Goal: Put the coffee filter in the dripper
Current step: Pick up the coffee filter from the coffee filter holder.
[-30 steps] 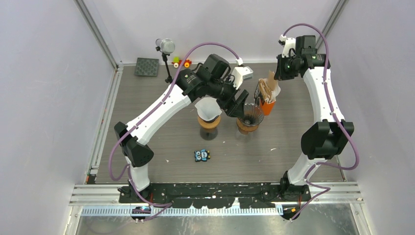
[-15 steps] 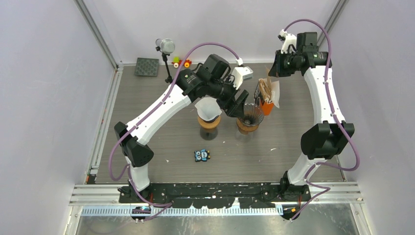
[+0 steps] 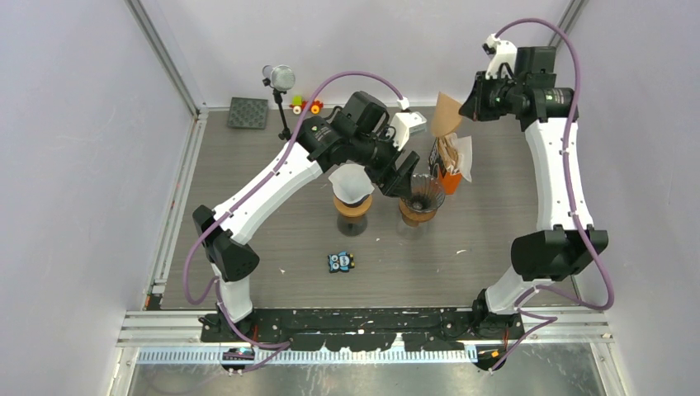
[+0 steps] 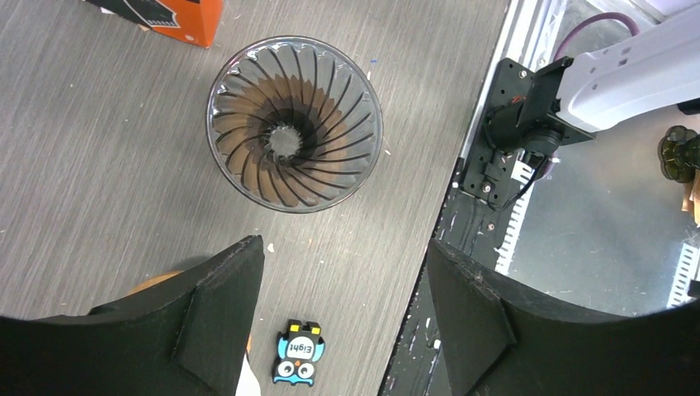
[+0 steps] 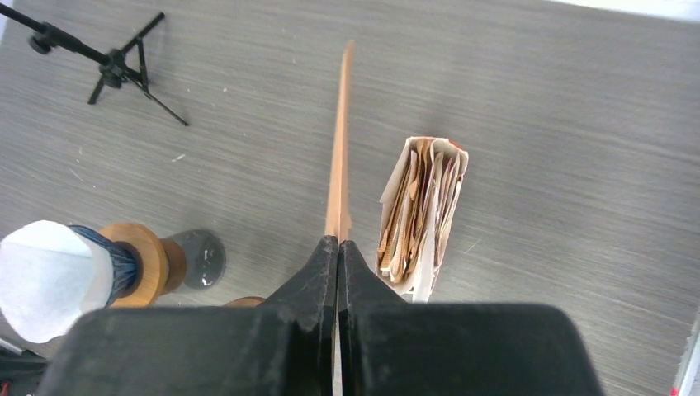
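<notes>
The dripper is a ribbed smoky glass cone on a wooden base, mid-table; in the left wrist view the dripper is empty. My left gripper hovers just left of it, open, nothing between its fingers. My right gripper is raised at the back right, shut on a flat brown coffee filter. In the right wrist view the filter stands edge-on out of the shut gripper, above and beside the filter pack.
An orange box of brown filters stands just right of the dripper. A second dripper with a white filter sits on a wooden stand to its left. An owl toy, microphone stand, black mat and small toy also lie around.
My right gripper has risen and drawn back to the right, pulling one brown filter up out of the pack. The left arm has not moved.
</notes>
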